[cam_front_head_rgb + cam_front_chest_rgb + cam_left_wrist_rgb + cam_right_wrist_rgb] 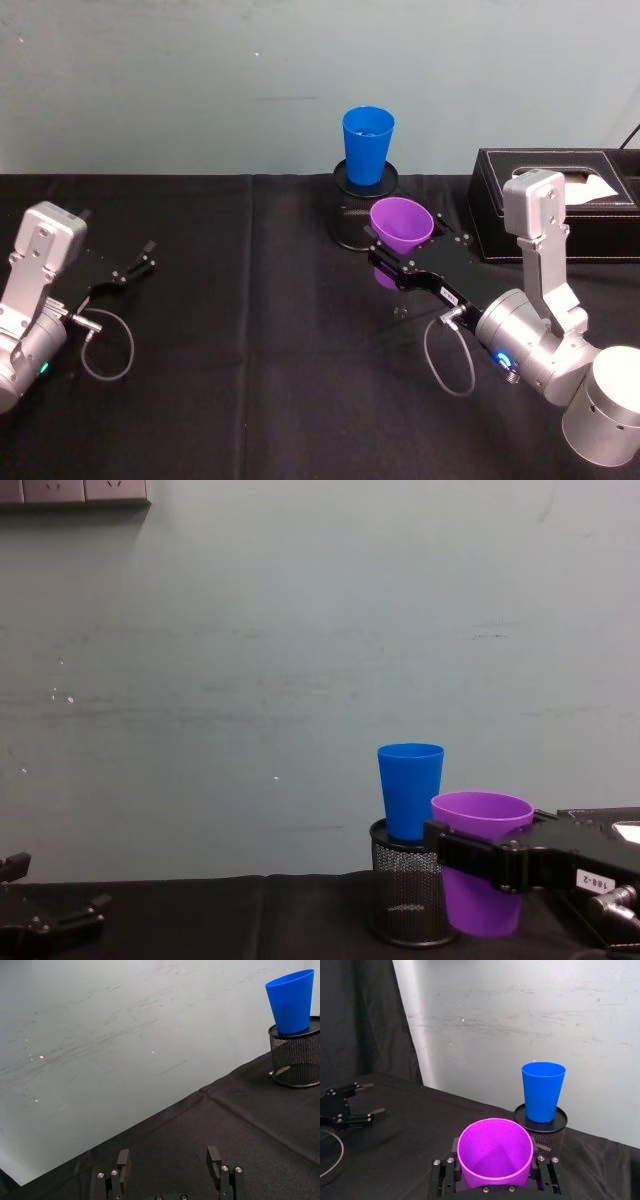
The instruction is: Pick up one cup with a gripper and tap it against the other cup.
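The purple cup (401, 226) is held upright above the black cloth, with my right gripper (405, 262) shut around its upper half. The same purple cup (495, 1150) sits between my right gripper's (495, 1180) jaws in the right wrist view, and the purple cup (480, 870) hangs just right of the holder in the chest view. The blue cup (367, 144) stands upright on top of a black mesh pen holder (355, 215), a little behind and left of the purple one; a small gap separates them. My left gripper (140, 262) rests open at the far left.
A black tissue box (555, 205) stands at the back right, close behind my right arm. The black cloth (250, 350) covers the table, with free room in the middle and front. A pale wall (250, 660) rises right behind the table.
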{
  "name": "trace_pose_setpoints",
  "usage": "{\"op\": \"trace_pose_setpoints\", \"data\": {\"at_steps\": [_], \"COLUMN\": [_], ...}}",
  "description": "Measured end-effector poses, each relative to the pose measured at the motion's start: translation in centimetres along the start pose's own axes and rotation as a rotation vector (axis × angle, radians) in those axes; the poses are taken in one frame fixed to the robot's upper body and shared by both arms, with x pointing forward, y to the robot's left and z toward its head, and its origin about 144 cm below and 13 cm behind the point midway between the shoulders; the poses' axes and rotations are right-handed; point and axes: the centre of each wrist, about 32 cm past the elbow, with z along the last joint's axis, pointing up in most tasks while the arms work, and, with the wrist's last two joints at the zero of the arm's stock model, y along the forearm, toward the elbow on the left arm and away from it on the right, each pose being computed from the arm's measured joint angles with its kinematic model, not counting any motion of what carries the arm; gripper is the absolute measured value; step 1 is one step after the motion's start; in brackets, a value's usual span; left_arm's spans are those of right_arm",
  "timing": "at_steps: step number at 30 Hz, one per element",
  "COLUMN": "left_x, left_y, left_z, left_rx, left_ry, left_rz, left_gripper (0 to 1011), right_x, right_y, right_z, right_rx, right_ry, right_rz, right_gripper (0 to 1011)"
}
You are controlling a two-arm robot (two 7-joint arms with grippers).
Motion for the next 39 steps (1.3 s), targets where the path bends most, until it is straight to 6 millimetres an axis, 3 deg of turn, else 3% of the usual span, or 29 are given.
{"op": "trace_pose_setpoints", "data": {"at_steps": [30,39], "left_x": [0.0,0.0], "left_y": [0.0,0.0], "left_z": [0.0,0.0], "left_rx": [0.0,0.0], "left_ry": [0.0,0.0], "left_rz": [0.0,0.0], "left_gripper": [1000,1000], "right_x": [0.1,1.6], "right_y": [0.1,2.7], "right_z": [0.1,1.5], "right_rx": [-0.004,-0.072], "right_ry": [0.0,0.039], "right_rz": [-0.003,-0.024], "right_gripper": [739,739]}}
